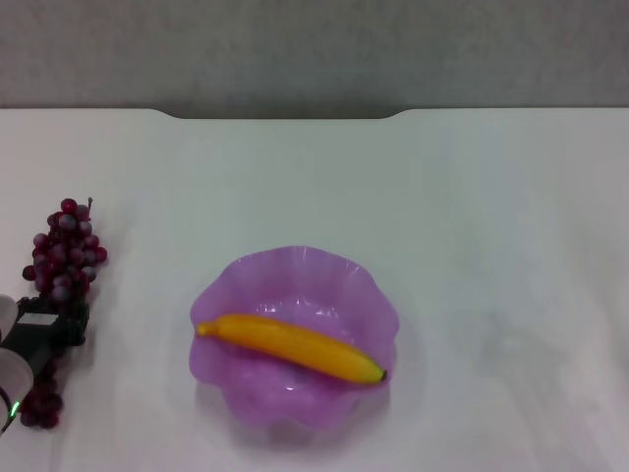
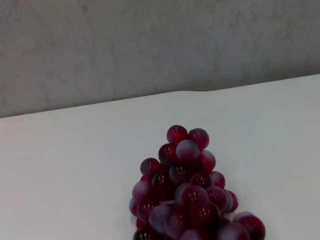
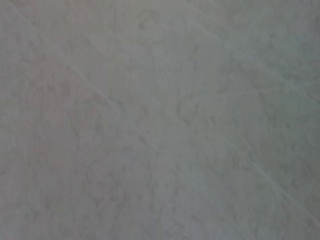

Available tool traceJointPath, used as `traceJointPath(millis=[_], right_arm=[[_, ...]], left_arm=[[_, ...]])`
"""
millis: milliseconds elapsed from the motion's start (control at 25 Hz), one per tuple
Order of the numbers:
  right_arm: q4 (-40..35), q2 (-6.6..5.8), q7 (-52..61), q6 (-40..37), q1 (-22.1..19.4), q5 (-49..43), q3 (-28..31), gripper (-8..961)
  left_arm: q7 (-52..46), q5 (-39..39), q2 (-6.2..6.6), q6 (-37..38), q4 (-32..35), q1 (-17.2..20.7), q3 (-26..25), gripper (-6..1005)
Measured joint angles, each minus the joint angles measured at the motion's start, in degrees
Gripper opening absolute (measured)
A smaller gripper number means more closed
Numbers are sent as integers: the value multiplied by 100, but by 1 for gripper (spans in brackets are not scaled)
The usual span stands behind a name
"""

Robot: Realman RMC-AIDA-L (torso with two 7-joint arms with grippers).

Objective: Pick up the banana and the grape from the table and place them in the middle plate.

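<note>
The banana [image 1: 295, 345] lies across the inside of the middle plate [image 1: 257, 278], a purple dish with a wavy rim at the centre of the table [image 1: 472, 216]. The grape [image 1: 67, 251] lies on the table at the far left, its stem pointing away from me. My left gripper [image 1: 54, 329] is down over the middle of the bunch, hiding that part; grapes show on both sides of it. The left wrist view shows the grape [image 2: 187, 190] close up on the white table. My right gripper is out of view.
The table's far edge has a notch [image 1: 285, 115] with a grey wall behind it. The right wrist view shows only a plain grey surface [image 3: 160, 120].
</note>
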Motion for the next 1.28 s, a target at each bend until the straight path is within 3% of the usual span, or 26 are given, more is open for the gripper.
traceJointPath(millis=[560, 1280], right_arm=[[0, 0, 0, 9, 29, 0, -73, 0], [0, 0, 0, 142, 82, 0, -151, 0]], left_arm=[[-38, 0, 33, 111, -352, 113, 0, 389], [-750, 62, 18, 1557, -368, 487, 62, 363]])
